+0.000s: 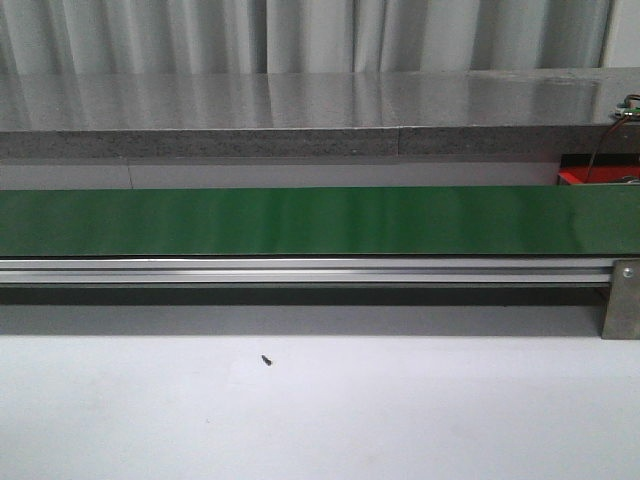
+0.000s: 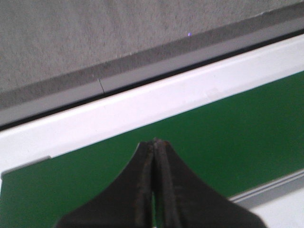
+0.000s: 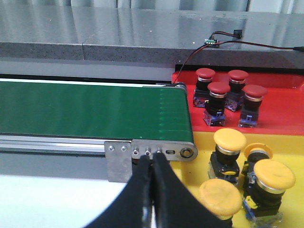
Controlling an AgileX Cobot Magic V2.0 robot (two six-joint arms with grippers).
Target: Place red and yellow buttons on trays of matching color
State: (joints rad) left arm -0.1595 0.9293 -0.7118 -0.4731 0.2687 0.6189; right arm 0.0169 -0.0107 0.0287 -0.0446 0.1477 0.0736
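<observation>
In the right wrist view, several red buttons (image 3: 227, 95) stand on the red tray (image 3: 280, 111), and several yellow buttons (image 3: 247, 175) stand on the yellow tray (image 3: 202, 142) beside it. My right gripper (image 3: 151, 157) is shut and empty, near the belt's end bracket, left of the yellow tray. My left gripper (image 2: 154, 142) is shut and empty above the green conveyor belt (image 2: 228, 137). The front view shows the bare belt (image 1: 320, 220) and a corner of the red tray (image 1: 598, 177); neither gripper appears there.
A metal end bracket (image 3: 147, 154) and roller close the belt's right end. A grey stone counter (image 1: 300, 110) runs behind the belt, with a small wired board (image 3: 212, 42) on it. A small dark speck (image 1: 266, 359) lies on the white table.
</observation>
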